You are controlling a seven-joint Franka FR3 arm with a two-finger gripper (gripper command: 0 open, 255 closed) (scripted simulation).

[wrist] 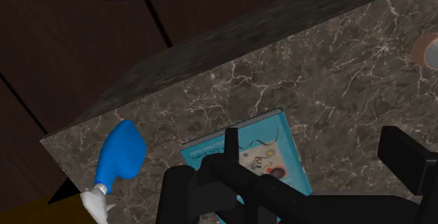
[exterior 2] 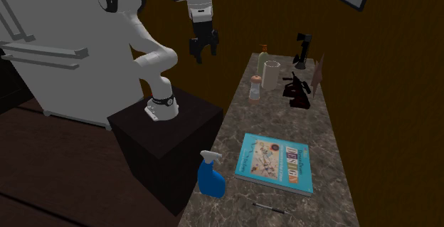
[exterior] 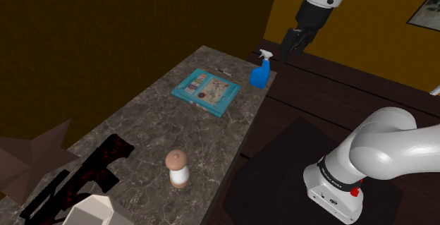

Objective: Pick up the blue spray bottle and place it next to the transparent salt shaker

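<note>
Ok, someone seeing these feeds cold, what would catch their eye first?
The bright blue spray bottle stands out, upright at the far corner of the dark marbled counter in the shoulder view. The black gripper hangs above and to its right there, open and holding nothing. A teal book lies flat mid-counter, and the salt shaker stands near the other end.

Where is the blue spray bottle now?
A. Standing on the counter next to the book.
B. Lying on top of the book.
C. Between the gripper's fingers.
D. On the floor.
A: the blue spray bottle stands upright on the marbled counter beside the book, and the open gripper is apart from it.
</note>
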